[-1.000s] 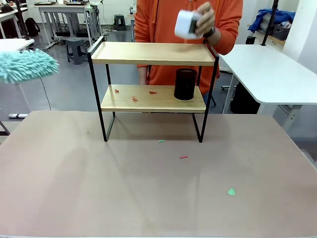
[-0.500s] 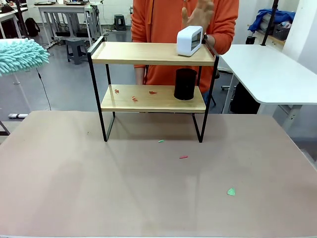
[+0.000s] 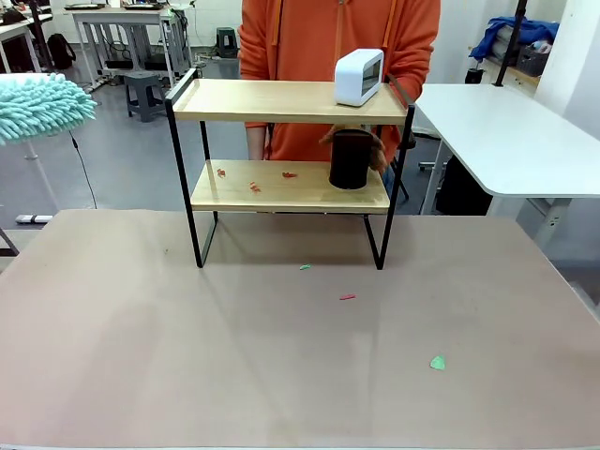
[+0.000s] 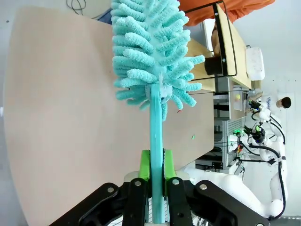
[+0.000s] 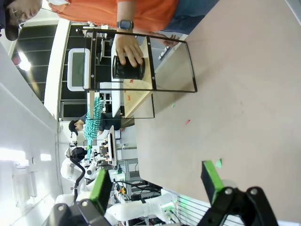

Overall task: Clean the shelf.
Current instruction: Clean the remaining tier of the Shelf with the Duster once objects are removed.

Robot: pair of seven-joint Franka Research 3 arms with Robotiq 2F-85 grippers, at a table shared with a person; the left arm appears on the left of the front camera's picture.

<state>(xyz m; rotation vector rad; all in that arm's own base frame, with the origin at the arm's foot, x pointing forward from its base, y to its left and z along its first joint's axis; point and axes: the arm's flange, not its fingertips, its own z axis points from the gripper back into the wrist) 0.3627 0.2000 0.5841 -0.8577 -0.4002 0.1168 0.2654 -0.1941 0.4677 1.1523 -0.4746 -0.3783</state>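
Shelf first: the two-tier rack of light wooden boards on a thin black metal frame (image 3: 281,101) stands at the far middle of the brown-topped table (image 3: 234,356), just in front of a person in an orange top. I judge it stiff but light, so a firm sideways sweep could make it skid or rock on its thin legs. If I had to steady it, I would take a raised side rail or an upright, not a board edge. My left gripper (image 4: 156,165) is clamped tight on the flat turquoise handle of a fluffy turquoise chenille duster (image 4: 150,52), held well off to the left of the rack. The head looks soft and yielding. The grip sits low on the handle, so I expect some flex and sway at the tip. My right gripper (image 5: 156,182) stands wide with nothing between its green pads. Small red scraps (image 3: 253,186) lie on the lower board, where the person's hand (image 5: 128,49) rests on a black cylindrical container (image 3: 352,159). A white rounded box with a dark front panel (image 3: 359,77) sits on the top board. I can read no brand, label or writing anywhere; the panel on the box is too small to make out.
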